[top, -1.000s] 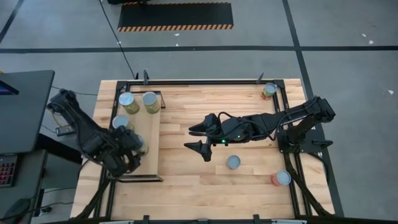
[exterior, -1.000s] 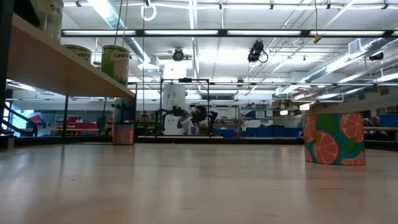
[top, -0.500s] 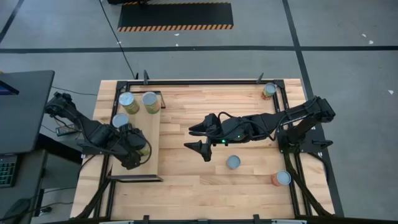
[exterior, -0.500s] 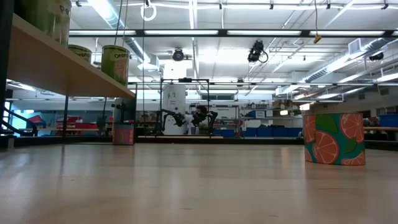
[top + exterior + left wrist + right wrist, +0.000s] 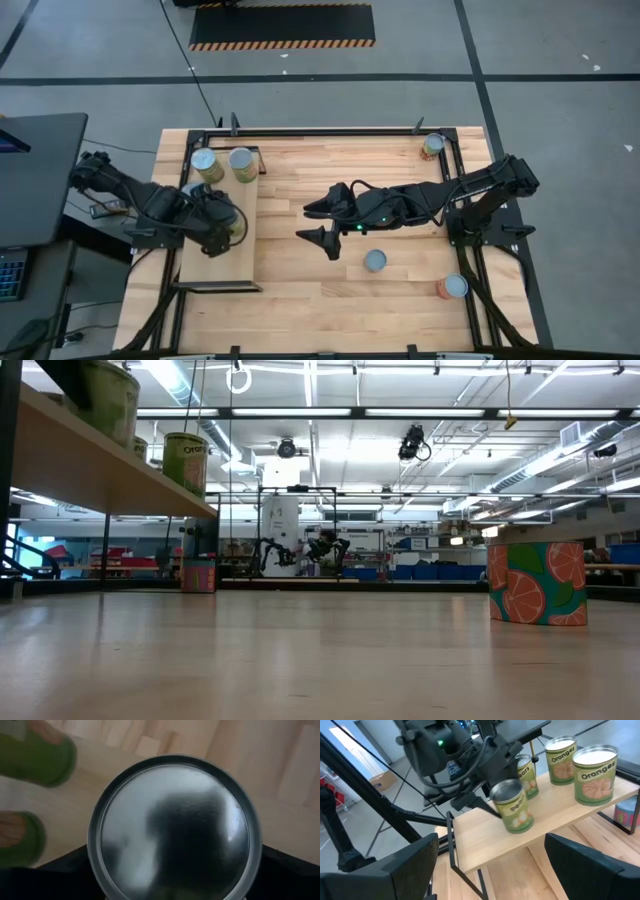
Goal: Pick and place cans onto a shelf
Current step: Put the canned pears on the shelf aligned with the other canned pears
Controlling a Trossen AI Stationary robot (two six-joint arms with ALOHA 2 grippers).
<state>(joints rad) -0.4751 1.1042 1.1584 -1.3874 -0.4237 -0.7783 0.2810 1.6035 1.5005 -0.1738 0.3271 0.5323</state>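
Observation:
My left gripper [image 5: 222,236] is over the middle of the shelf [image 5: 246,255], a pale board in a black frame at the table's left, and is shut on a green-labelled can [image 5: 512,812]. That can's silver top [image 5: 175,825] fills the left wrist view. Three more cans [image 5: 204,160] [image 5: 240,160] [image 5: 193,193] stand upright on the shelf's far part. My right gripper [image 5: 318,224] hangs open above the table's middle with nothing between its fingers. My left gripper pinches the can's side wall [image 5: 501,806] between its two fingers, one on each side below the rim. The fingers slant down from the table's left. The can is tilted over the shelf board [image 5: 555,832]. I cannot tell whether its base touches the board.
A bluish-grey can [image 5: 375,261] stands on the table near my right gripper. An orange-red can [image 5: 453,287] is at the near right and another can [image 5: 432,145] at the far right corner. In the low view the orange-patterned can [image 5: 535,582] stands at the right.
My left gripper has carried the can along the shelf toward the table's far edge and a little to the right, rolling its wrist. The can stays in the hold. My right arm has kept still.

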